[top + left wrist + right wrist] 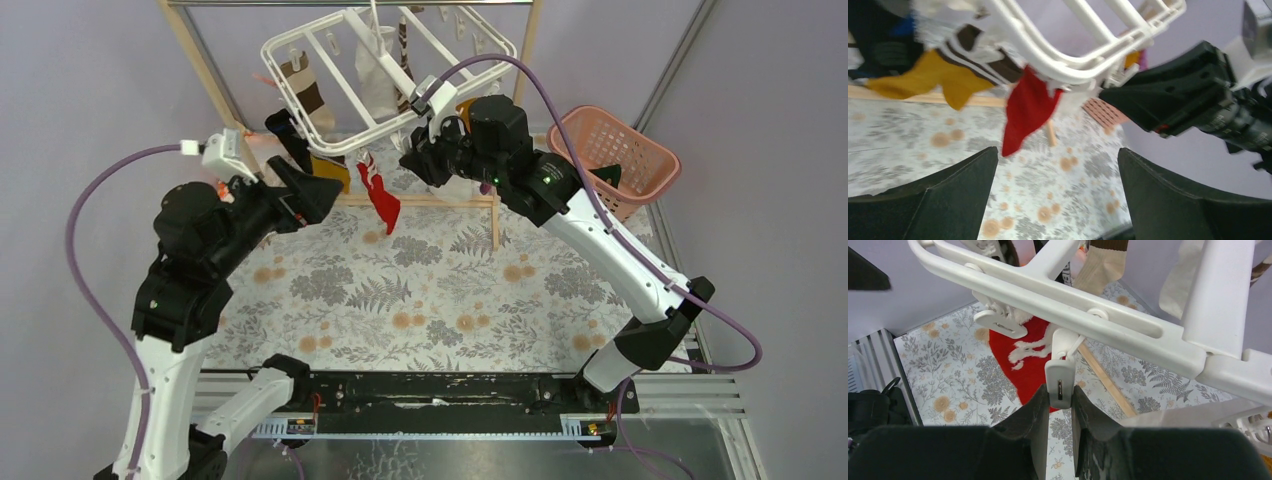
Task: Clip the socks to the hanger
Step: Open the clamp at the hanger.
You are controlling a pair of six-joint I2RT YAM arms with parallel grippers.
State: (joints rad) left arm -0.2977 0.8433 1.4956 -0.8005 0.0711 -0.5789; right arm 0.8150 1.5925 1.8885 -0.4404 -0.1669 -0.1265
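In the upper middle of the overhead view, pinching a bare clip [1060,382] on the hanger [1128,325] with the right gripper [1060,396] and holding the left gripper [1057,154] spread wide, empty, near the clipped red sock [382,200] and other hung socks [300,85], probably leaving more to clip.

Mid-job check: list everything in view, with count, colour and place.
white plastic rectangular hanger: one, white, hanging rear centre
red fabric sock: one, red, clipped at hanger's near edge
other socks: at least four, brown-striped, mustard, black, cream, on hanger
white plastic clips: several, white, dangling from hanger's bars
pink lattice basket: one, pink, rear right
wooden rack: one, pale, behind hanger
floral tablecloth: one, grey-orange, tabletop
left pincer: one, black, open, beside red sock
right pincer: one, black, shut on clip
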